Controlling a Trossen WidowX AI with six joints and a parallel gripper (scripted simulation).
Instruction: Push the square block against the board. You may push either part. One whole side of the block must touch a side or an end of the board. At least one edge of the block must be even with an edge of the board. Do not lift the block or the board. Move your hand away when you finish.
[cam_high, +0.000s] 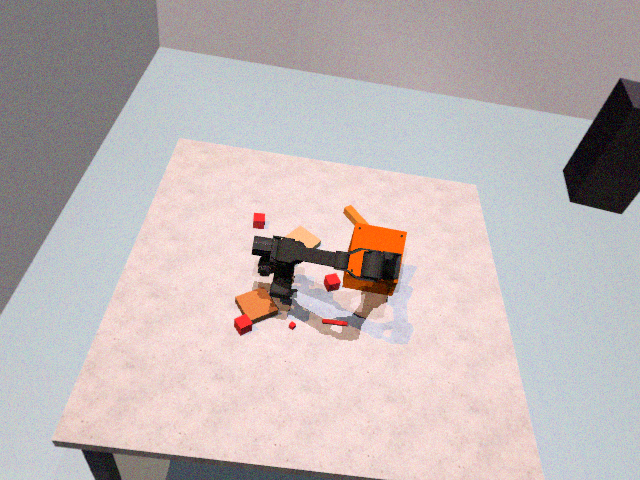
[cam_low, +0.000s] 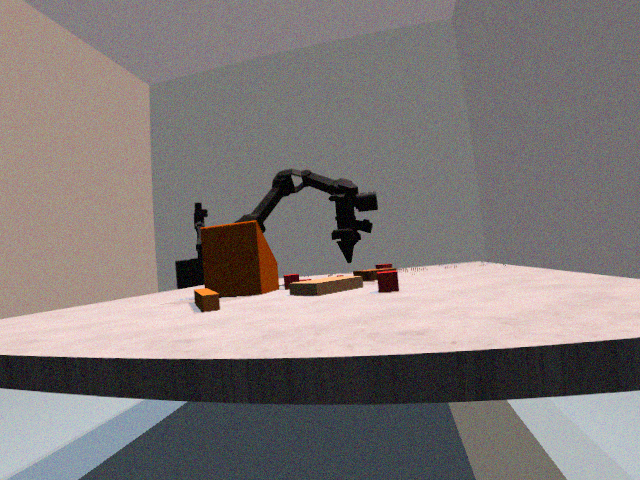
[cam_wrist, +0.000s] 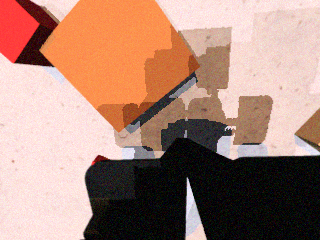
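The square block (cam_high: 255, 304) (cam_wrist: 120, 55) is orange and lies flat on the table, turned at an angle. In the exterior view the block (cam_low: 364, 275) shows behind the board. The board (cam_high: 305, 237) (cam_low: 326, 285) is light orange and lies flat; the arm partly covers it in the top view, and only its corner (cam_wrist: 312, 133) shows in the wrist view. A wide gap separates block and board. My gripper (cam_high: 287, 302) (cam_low: 349, 261) (cam_wrist: 181, 143) is shut and empty. It hangs above the table beside the block, on the side towards my base.
A red cube (cam_high: 242, 324) (cam_wrist: 14, 30) is close against the block; contact is unclear. Another red cube (cam_high: 258, 220) (cam_low: 387, 281) lies beyond the board, another (cam_high: 331, 282) near my base. A small red cube (cam_high: 292, 325), a red bar (cam_high: 334, 322) and an orange bar (cam_high: 354, 214) (cam_low: 206, 299) lie around.
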